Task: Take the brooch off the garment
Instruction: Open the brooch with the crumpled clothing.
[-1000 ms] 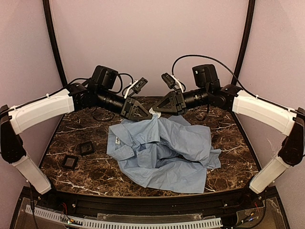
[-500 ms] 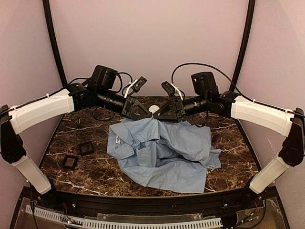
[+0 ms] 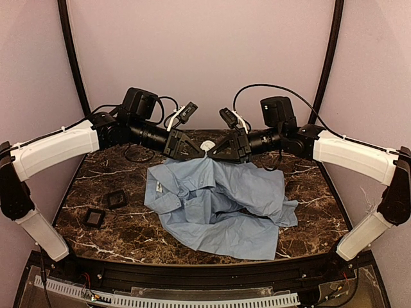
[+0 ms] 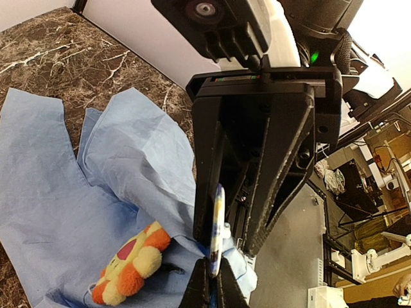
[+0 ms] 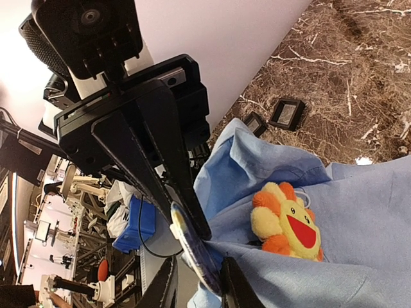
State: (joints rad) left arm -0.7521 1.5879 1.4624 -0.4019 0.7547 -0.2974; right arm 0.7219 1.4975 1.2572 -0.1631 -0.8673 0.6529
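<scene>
Brooch (image 5: 286, 221) pinned on garment (image 3: 218, 205) fold lifted at table (image 3: 308, 173) far edge, centre. Left gripper (image 4: 210, 285) clamped on fold just beside it. Right gripper (image 5: 199, 285) jaws apart, astride thin disc (image 5: 189, 244). Judgement: seat right squarely, pull apart slowly; left anchors fabric.

Bright even light; faint shadow beneath garment (image 3: 218, 212); wrist views wide-angle distorted.

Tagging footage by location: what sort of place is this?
Probably a robotics lab: the left arm and right arm mounted at a marble-look table inside a plain-walled booth, with cluttered equipment benches beyond.
</scene>
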